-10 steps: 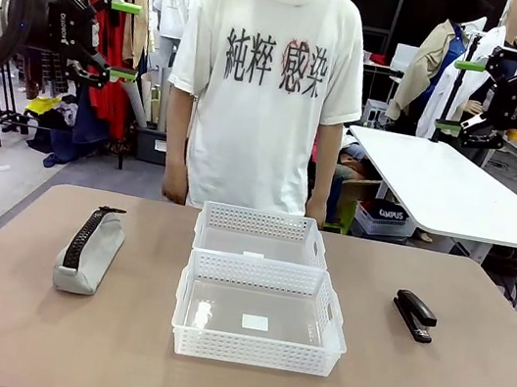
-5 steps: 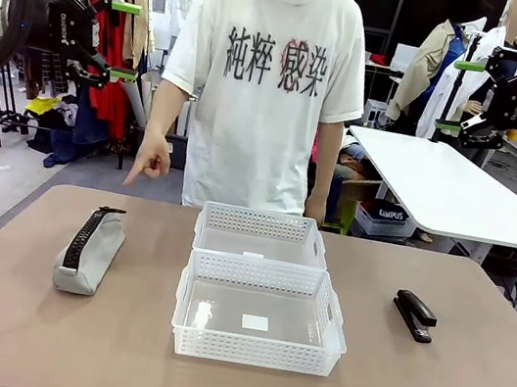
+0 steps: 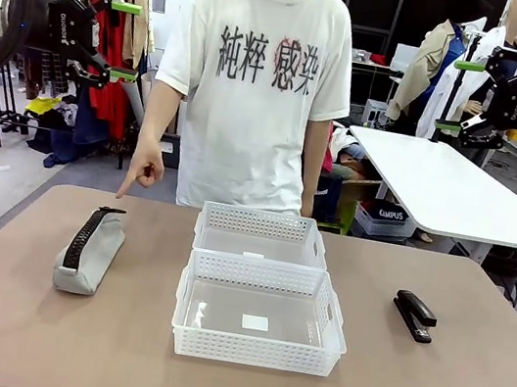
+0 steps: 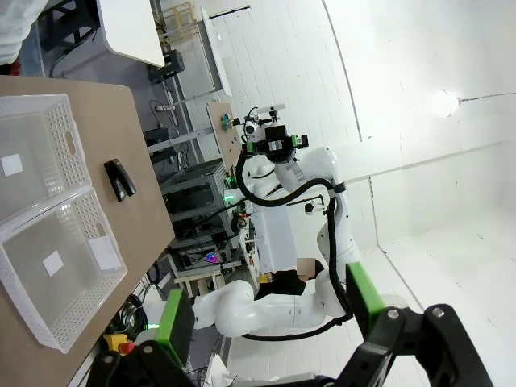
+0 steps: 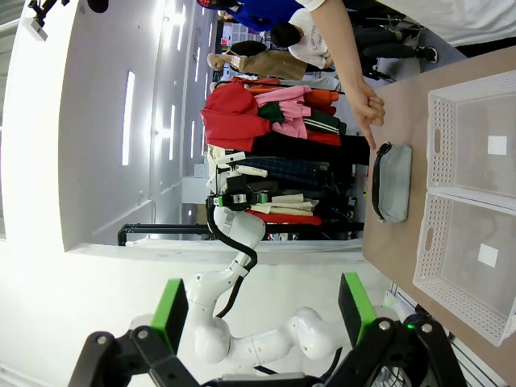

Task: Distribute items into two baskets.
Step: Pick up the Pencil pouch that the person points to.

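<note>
Change: the person's hand point(image 3: 145, 175) now sits low at the table's far edge, left of centre. Its index finger aims down at the far end of the pouch point(image 3: 90, 251). At first that arm just hung at the side. The torso has also slid a bit toward picture left.
Same as before: pouch, stapler point(image 3: 414, 314), both baskets and both arms haven't budged.
Left gripper point(image 3: 122, 40): upper left, high above the table, jaws spread wide with nothing between them.
Right gripper point(image 3: 458, 96): upper right, same deal, wide apart and holding nothing.
Pouch spot: left part of the table, lying lengthwise away from the camera, well apart from the baskets.
Stapler spot: right of the baskets, flat, slightly angled.
Baskets: dead centre, far basket point(image 3: 263, 223) touching near basket point(image 3: 252, 350).
Table point(image 3: 17, 332): matte tan-brown top, rounded far corners.
Room: clothes rack point(image 3: 110, 104) with red garments at back left, white table point(image 3: 457, 192) at back right, grey floor.
Materials: pouch is soft grey fabric with a black zipper strip. The stapler is black. The baskets are translucent white plastic with lattice rims and handle slots.
</note>
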Action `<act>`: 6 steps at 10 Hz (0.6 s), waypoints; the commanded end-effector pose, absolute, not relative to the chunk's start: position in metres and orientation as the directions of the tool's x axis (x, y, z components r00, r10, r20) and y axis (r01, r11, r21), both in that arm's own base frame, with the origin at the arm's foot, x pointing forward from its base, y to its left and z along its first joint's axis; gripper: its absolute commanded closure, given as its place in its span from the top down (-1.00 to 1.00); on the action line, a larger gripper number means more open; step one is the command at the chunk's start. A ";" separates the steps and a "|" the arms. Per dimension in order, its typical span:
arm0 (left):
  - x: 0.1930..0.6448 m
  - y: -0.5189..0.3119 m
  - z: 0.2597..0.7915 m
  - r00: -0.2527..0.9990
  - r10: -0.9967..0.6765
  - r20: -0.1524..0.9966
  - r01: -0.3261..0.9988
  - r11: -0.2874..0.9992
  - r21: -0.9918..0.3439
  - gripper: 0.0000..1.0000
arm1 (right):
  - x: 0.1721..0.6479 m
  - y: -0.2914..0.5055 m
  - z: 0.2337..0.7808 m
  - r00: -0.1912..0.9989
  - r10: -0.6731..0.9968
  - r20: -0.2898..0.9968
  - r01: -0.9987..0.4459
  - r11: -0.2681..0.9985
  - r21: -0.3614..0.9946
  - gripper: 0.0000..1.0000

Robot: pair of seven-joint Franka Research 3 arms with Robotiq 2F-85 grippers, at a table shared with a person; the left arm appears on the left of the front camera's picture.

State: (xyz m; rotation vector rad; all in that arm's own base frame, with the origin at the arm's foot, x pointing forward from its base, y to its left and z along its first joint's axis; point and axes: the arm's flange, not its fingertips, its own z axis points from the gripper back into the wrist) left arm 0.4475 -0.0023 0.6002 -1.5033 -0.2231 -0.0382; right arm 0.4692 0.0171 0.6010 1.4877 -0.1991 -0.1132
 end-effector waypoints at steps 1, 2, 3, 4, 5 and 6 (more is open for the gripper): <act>0.446 -0.002 0.601 0.979 0.112 0.171 0.164 0.069 -0.984 1.00 | 0.469 0.017 0.601 0.978 -0.198 0.061 -0.046 0.082 0.996 1.00; 0.446 -0.002 0.601 0.979 0.112 0.171 0.164 0.069 -0.984 1.00 | 0.469 0.017 0.601 0.978 -0.198 0.061 -0.046 0.082 0.996 1.00; 0.446 -0.002 0.601 0.979 0.112 0.171 0.164 0.069 -0.984 1.00 | 0.469 0.017 0.601 0.978 -0.198 0.061 -0.046 0.082 0.996 1.00; 0.446 -0.002 0.601 0.979 0.112 0.171 0.164 0.069 -0.984 1.00 | 0.469 0.017 0.601 0.978 -0.198 0.061 -0.046 0.082 0.996 1.00; 0.446 -0.002 0.601 0.979 0.112 0.171 0.164 0.069 -0.984 1.00 | 0.469 0.017 0.601 0.978 -0.198 0.061 -0.046 0.082 0.996 1.00; 0.446 -0.002 0.601 0.979 0.112 0.171 0.164 0.069 -0.984 1.00 | 0.469 0.017 0.601 0.978 -0.198 0.061 -0.046 0.082 0.996 1.00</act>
